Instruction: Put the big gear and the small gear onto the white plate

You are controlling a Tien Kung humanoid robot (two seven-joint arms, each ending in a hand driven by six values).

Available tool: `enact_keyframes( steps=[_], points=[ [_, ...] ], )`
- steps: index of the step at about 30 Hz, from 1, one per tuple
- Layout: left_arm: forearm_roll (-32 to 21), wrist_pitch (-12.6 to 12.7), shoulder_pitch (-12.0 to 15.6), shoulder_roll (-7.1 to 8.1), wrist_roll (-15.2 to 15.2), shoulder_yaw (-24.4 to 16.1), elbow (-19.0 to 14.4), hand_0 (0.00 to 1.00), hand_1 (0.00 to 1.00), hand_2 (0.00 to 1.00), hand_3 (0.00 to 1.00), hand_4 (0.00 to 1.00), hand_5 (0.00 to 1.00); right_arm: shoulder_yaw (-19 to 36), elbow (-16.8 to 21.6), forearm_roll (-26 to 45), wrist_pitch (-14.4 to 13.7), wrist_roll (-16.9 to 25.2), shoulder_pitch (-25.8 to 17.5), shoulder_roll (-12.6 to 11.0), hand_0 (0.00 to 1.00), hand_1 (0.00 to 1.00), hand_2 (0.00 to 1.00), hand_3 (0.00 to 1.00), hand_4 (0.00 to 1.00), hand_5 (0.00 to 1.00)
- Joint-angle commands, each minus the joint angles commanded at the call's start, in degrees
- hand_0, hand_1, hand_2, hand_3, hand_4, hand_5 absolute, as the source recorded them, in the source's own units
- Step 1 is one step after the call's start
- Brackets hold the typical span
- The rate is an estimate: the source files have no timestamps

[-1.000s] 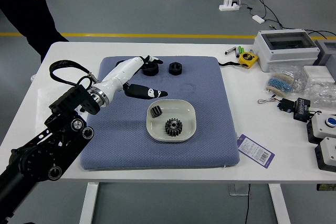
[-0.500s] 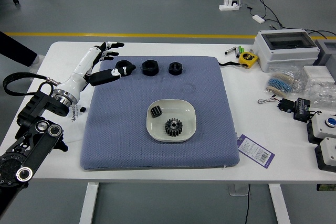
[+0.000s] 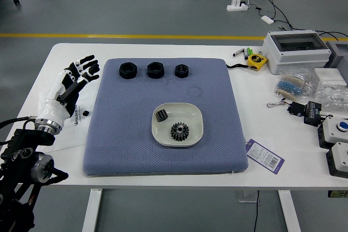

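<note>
Big gear (image 3: 180, 131) on white plate (image 3: 190, 113), toward near edge: probably rigid; grip across teeth. Small gear (image 3: 161, 115), far-left corner: likely light. Robot hand (image 3: 69, 84) released, empty, near left edge of desk (image 3: 304, 177).

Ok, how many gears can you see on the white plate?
2. The big gear sits near the middle of the white plate, and the small gear is toward its far left corner. Neither is hidden by the other.
</note>
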Motion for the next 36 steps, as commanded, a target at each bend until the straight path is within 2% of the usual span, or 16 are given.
enact_keyframes(
  steps=[4,5,15,22,23,36],
  points=[
    [-0.1,-0.4,1.2,-0.71,-1.5,-1.9,-0.3,0.733,0.736,0.799,0.748,0.954,0.529,0.0,0.0,0.1,0.0,0.0,-0.1,0.0,0.651,0.656,0.729,0.578,0.841,0.681],
    [0.5,-1.0,1.4,-0.85,-1.2,-2.6,-0.4,0.735,0.737,0.8,0.75,0.939,0.558,-0.1,0.0,0.3,0.0,0.1,-0.1,0.0,0.651,0.655,0.729,0.578,0.841,0.68],
    [5.3,-4.2,2.7,-1.26,2.3,-6.1,-1.1,0.74,0.738,0.802,0.754,0.942,0.589,-0.4,0.0,0.7,0.1,0.1,0.7,-0.2,0.651,0.655,0.729,0.578,0.84,0.679],
    [5.7,-5.0,3.9,-0.89,2.6,-7.6,-1.5,0.741,0.74,0.803,0.765,0.943,0.605,-0.8,0.0,1.3,0.3,0.4,1.1,-0.4,0.651,0.654,0.73,0.578,0.84,0.679],
    [5.8,-5.1,3.9,-0.87,2.6,-7.6,-1.5,0.751,0.743,0.804,0.771,0.936,0.64,-0.8,0.0,1.3,0.3,0.4,1.1,-0.4,0.65,0.654,0.73,0.578,0.839,0.678],
    [6.5,-5.7,5.1,-0.78,2.8,-8.7,-2.1,0.752,0.737,0.803,0.779,0.924,0.622,-0.6,0.0,0.8,0.2,0.2,1.3,-0.4,0.65,0.654,0.731,0.578,0.839,0.678]
  ],
)
